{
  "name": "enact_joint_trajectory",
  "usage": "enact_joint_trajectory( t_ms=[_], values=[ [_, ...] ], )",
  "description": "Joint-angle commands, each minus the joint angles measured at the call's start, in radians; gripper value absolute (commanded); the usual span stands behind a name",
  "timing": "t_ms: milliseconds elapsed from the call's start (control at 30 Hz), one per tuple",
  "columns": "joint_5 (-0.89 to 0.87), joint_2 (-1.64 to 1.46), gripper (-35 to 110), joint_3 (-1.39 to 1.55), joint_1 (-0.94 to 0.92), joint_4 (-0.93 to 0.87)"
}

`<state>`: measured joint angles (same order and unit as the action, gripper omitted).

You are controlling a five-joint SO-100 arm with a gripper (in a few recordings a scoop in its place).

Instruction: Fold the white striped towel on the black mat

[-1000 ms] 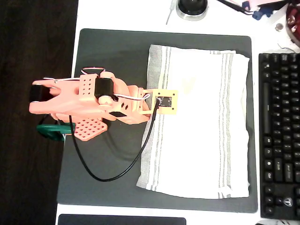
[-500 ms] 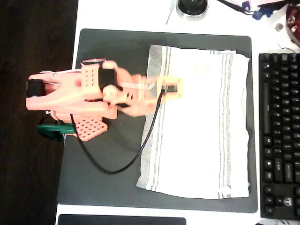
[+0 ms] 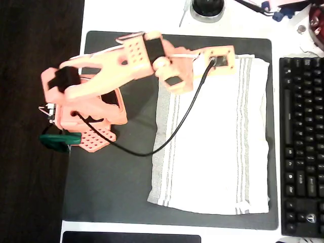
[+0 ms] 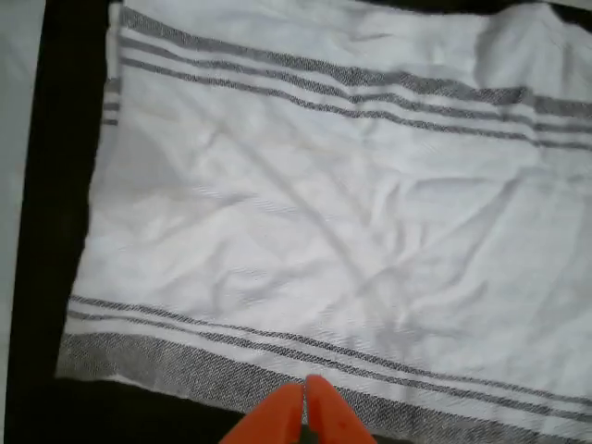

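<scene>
The white striped towel (image 3: pixel 212 134) lies spread flat on the right half of the black mat (image 3: pixel 114 177), its long sides running from the mat's far edge almost to its near edge, with grey stripe bands along its left and right sides. The mat rests on the white tabletop (image 3: pixel 142 15), and a black keyboard (image 3: pixel 302 147) sits just beside the mat's right edge. In the overhead view the orange arm (image 3: pixel 96 91) reaches from the mat's left side toward the towel's top edge, with a black cable (image 3: pixel 167 139) looping from its base across the towel's left stripes up to the wrist. In the wrist view the end effector (image 4: pixel 305 407) has its two orange fingertips (image 4: pixel 282 418) pressed together, with nothing between them, positioned over the grey band along the towel's nearest edge; whether they touch the cloth cannot be told.
</scene>
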<state>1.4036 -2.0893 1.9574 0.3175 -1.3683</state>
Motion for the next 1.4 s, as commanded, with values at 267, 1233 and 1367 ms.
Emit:
enact_joint_trajectory(
  t_ms=[267, 1233, 1367],
  values=[
    [-0.153, 0.465, 0, -0.405, 0.183, -0.012],
    [-0.327, 1.08, 14, -0.815, 0.334, 0.084],
    [-0.333, 1.117, 13, -0.828, 0.339, 0.1]
  ],
)
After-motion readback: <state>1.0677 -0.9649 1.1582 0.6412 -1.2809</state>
